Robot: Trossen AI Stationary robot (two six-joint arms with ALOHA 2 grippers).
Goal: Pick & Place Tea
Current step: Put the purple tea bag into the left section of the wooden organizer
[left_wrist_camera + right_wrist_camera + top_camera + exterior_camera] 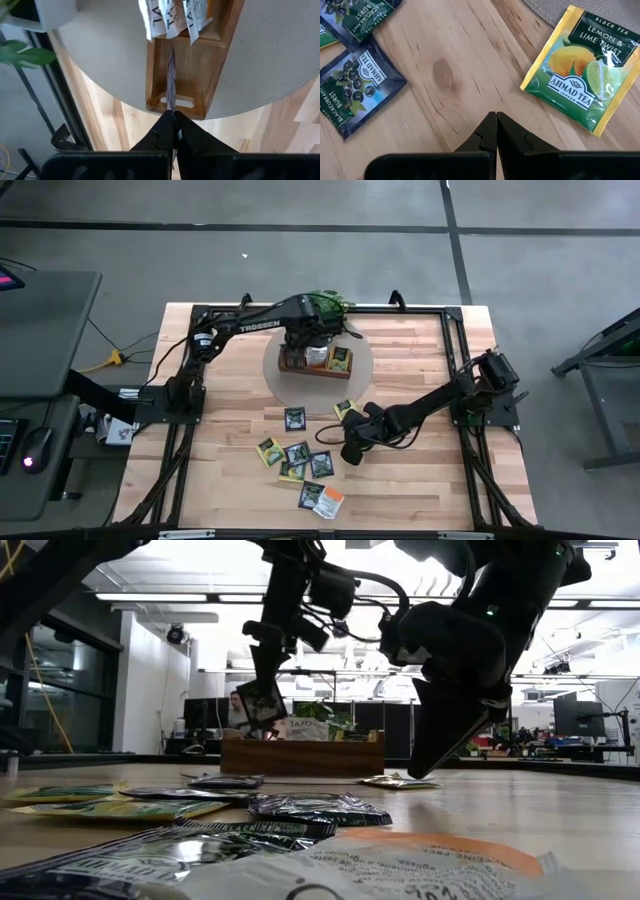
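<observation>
A dark sachet (171, 80) is pinched edge-on in the clenched left hand (173, 116), which hangs over the wooden tray (200, 85) on the round grey mat (355, 375), at about twelve o'clock on the tabletop (440, 350). The tray compartment beneath it looks empty, while white sachets (172, 17) already stand in the next one. The step in hand is judged to be the placing: the sachet should be kept upright and in line with the slot, lowered between the walls until its bottom edge is well inside, and only then let go — a release from too high could make it tip over the rim. The right hand (496, 121) is clenched on nothing, low over bare wood at about six o'clock, just beside a lemon and lime sachet (580, 70) and near a blackcurrant sachet (357, 90). The remaining loose sachets (298, 455) are spread flat nearby, toward seven o'clock — these are still to be moved.
</observation>
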